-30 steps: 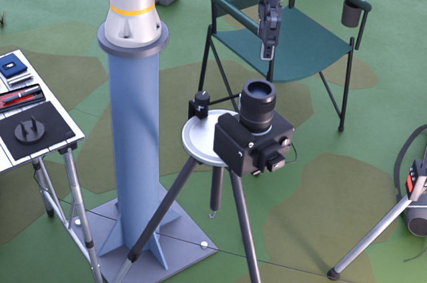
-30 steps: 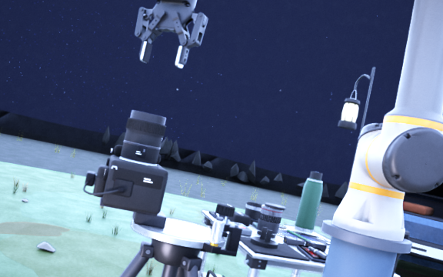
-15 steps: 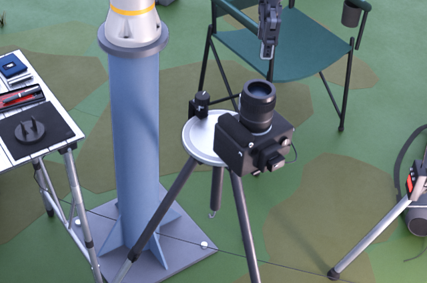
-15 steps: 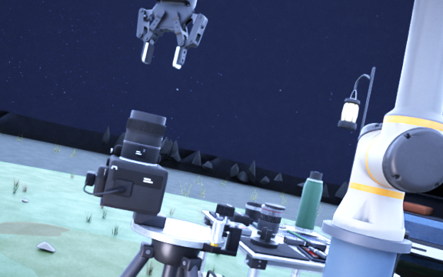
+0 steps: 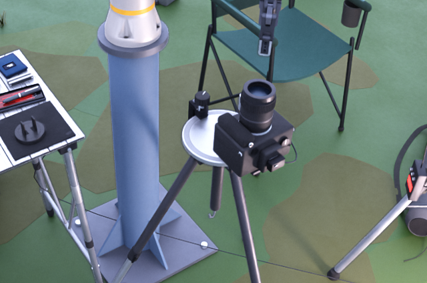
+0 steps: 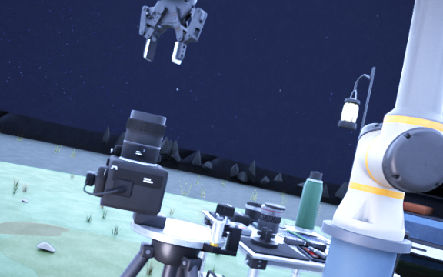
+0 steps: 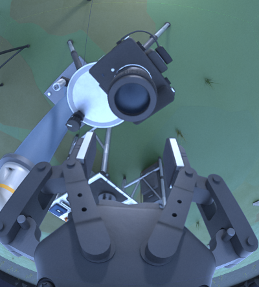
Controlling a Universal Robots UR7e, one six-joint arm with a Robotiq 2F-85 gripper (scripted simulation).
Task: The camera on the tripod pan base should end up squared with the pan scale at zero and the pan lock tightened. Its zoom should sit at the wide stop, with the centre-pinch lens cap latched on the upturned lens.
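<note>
My gripper (image 5: 265, 50) (image 6: 163, 52) (image 7: 129, 152) hangs open and empty, pointing down, well above the upturned lens (image 5: 257, 104) (image 6: 144, 136) (image 7: 133, 97) of the black camera (image 5: 253, 142) (image 6: 134, 186). The lens is bare, with no cap on it. The camera sits turned at an angle on the round silver pan base (image 5: 200, 136) (image 7: 89, 100) of the tripod. The black pan lock knob (image 5: 201, 100) (image 7: 73, 121) stands at the rim of the base. The centre-pinch lens cap (image 5: 30, 132) rests on a black mat on the side table.
The robot's blue pedestal (image 5: 134, 142) rises just left of the tripod. A green folding chair (image 5: 286, 38) stands behind the camera. The side table (image 5: 31, 114) carries small tools, and a second tripod leg (image 5: 372, 235) crosses at the right.
</note>
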